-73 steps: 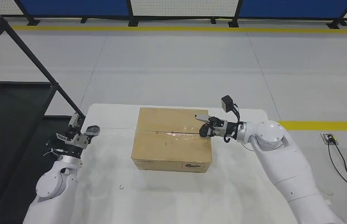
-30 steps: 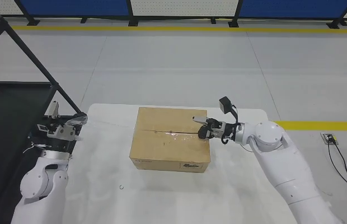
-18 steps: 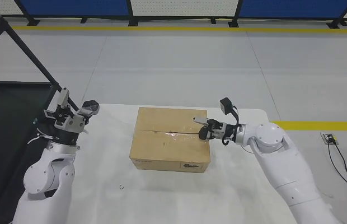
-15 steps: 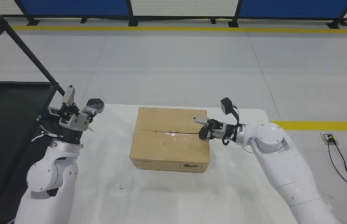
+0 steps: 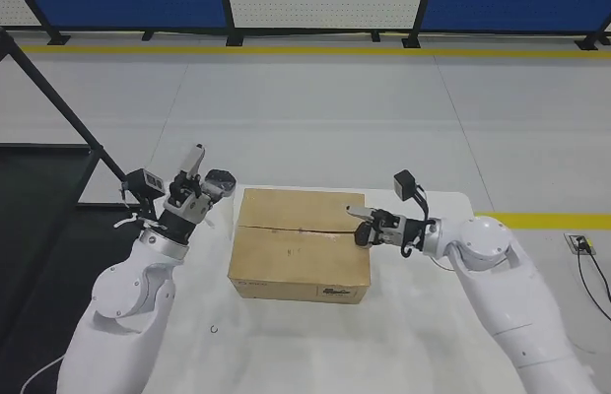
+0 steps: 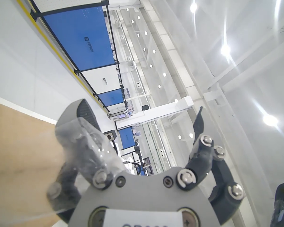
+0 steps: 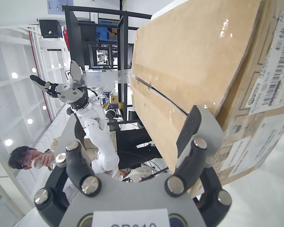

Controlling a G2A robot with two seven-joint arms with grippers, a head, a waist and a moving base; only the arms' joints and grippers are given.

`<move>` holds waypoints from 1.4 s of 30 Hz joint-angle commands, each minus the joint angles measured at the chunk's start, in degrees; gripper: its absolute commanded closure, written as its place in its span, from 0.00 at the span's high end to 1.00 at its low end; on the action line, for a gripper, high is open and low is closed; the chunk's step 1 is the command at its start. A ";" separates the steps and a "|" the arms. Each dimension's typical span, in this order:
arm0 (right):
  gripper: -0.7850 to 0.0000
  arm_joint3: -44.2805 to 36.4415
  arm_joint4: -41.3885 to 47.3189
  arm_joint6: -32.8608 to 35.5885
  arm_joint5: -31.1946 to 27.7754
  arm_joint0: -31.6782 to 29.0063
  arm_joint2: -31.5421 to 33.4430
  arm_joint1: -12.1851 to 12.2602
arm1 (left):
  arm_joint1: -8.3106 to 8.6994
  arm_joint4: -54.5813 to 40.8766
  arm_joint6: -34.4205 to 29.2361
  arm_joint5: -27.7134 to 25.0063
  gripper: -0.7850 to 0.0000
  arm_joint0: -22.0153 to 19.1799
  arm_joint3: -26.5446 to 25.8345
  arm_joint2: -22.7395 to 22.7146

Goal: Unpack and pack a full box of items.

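Cardboard box (image 5: 301,246) shut on table (image 5: 414,335), seam tape (image 7: 104,77) partly lifted. Left tool (image 5: 209,172) spread, tape stuck to one finger. Right tool (image 5: 362,223) spread at box edge.

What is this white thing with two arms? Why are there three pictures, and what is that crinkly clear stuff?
It is a robot with two arms, and each arm ends in a pincer for grabbing. One picture looks down from above its arms. The other two come from small cameras on its wrists. On the white table sits a cardboard box with its flaps down. The left pincer is lifted up beside the box. It is open, with crinkly clear tape stuck to one finger. A strip of it runs back to the box's top seam. The right pincer is open too, at the box's other end.
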 commanded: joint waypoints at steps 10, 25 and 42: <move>1.00 -1.05 -0.55 -0.74 0.86 -0.97 0.88 0.59 | -0.81 3.62 0.31 1.98 1.00 -2.23 -0.35 4.74; 1.00 -0.35 -0.52 -0.74 1.46 -0.53 -0.21 0.65 | -2.69 8.33 0.79 4.92 1.00 -8.14 2.24 13.09; 1.00 1.92 1.00 -0.94 0.14 -0.15 -0.51 0.68 | -5.20 11.37 1.76 6.04 1.00 -13.75 4.59 20.11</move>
